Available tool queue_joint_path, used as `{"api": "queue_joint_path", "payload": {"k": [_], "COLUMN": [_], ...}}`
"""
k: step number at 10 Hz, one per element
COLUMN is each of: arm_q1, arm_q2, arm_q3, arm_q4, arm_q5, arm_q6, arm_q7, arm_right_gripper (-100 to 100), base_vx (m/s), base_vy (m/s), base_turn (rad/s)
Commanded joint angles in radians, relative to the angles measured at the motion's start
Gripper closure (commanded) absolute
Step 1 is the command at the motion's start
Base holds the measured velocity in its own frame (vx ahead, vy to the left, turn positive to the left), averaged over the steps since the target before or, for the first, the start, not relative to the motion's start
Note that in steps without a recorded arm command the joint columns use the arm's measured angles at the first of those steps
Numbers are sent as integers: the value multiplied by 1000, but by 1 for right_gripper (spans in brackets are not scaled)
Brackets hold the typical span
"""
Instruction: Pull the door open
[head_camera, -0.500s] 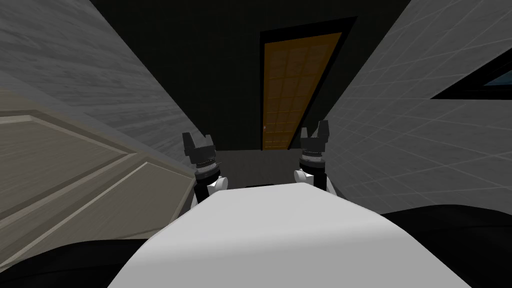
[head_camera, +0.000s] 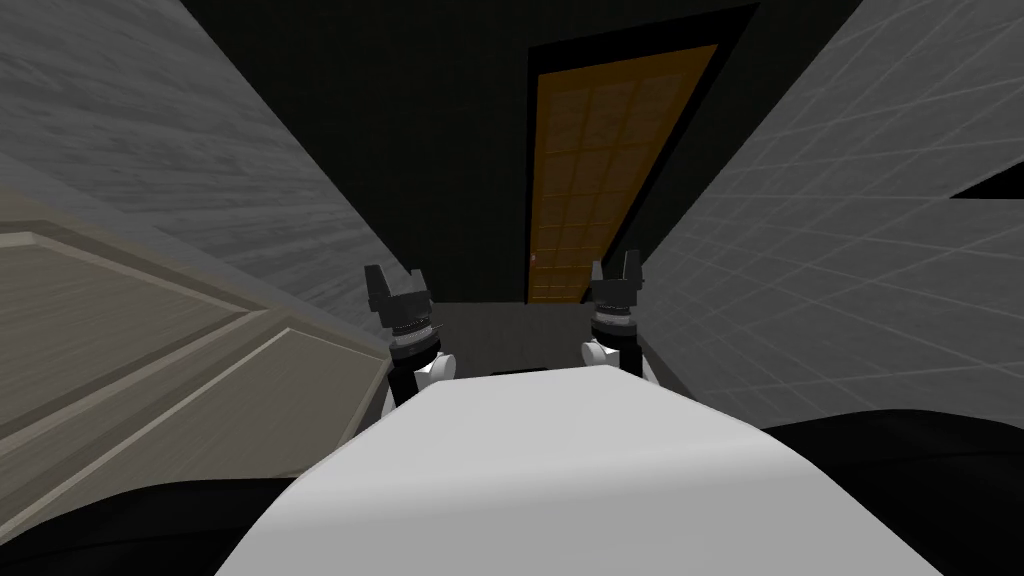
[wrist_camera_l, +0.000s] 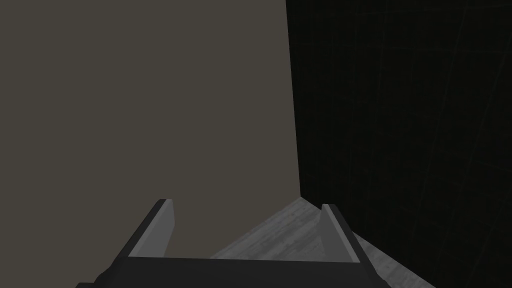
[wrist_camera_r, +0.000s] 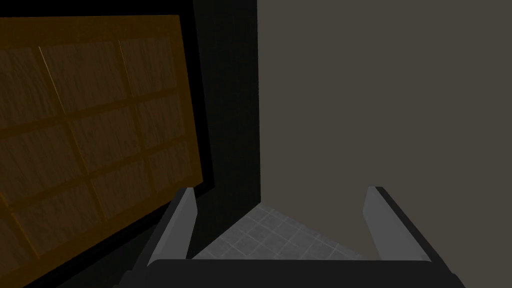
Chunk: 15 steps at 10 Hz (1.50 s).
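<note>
Inspection is finding the task at its approach stage, with nothing of the pull itself done. The door (head_camera: 600, 170), brown with a grid of panels, is standing at the far end of a narrow passage (head_camera: 500, 335). It is sitting inside its black frame (head_camera: 640, 41) and appearing fully closed, with no gap showing along either edge. A small pale speck (head_camera: 533, 258) is showing low on the door's left edge and may be the handle, but it is too small to confirm. The left gripper (head_camera: 395, 278) and the right gripper (head_camera: 614, 265) are both hanging low in the foreground, well apart from the door and touching nothing. Both are carrying their fingers (wrist_camera_r: 182, 220) spread wide with nothing between them, as the wrist views are showing. The right wrist camera is looking at the door's panels at a slant. A pale panelled surface (head_camera: 150, 350) is lying close on the left side and a tiled wall (head_camera: 850, 300) is bounding the right. In my judgement, 3 stages are remaining: closing the distance to the door, taking hold of the handle, and drawing the leaf back. The passage is looking tight, so room for the swing may be limited.
</note>
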Motion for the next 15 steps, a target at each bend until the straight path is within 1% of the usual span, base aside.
{"api": "queue_joint_path", "payload": {"k": [1, 2, 3, 4, 6, 7, 15], "arm_q1": [-6, -9, -11, -15, -19, -24, -43], "arm_q2": [-12, -23, -29, -41, -53, -66, -122], "arm_q3": [15, 29, 38, 56, 74, 93, 179], "arm_q4": [24, 45, 57, 83, 110, 137, 264], "arm_q5": [-28, -53, -68, -99, -130, -163, -313], "arm_q6": [-12, -24, -31, -46, -61, -76, -147], "arm_q7": [-23, -42, -54, -78, -101, -127, -241], "arm_right_gripper": [-100, -100, -100, -100, -100, -100, -100], "base_vx": [148, 148, 142, 145, 126, 127, 106], "base_vy": [13, 15, -5, -28, -12, 17, -7], "base_turn": [33, 53, 47, 61, 48, 65, 46]}}
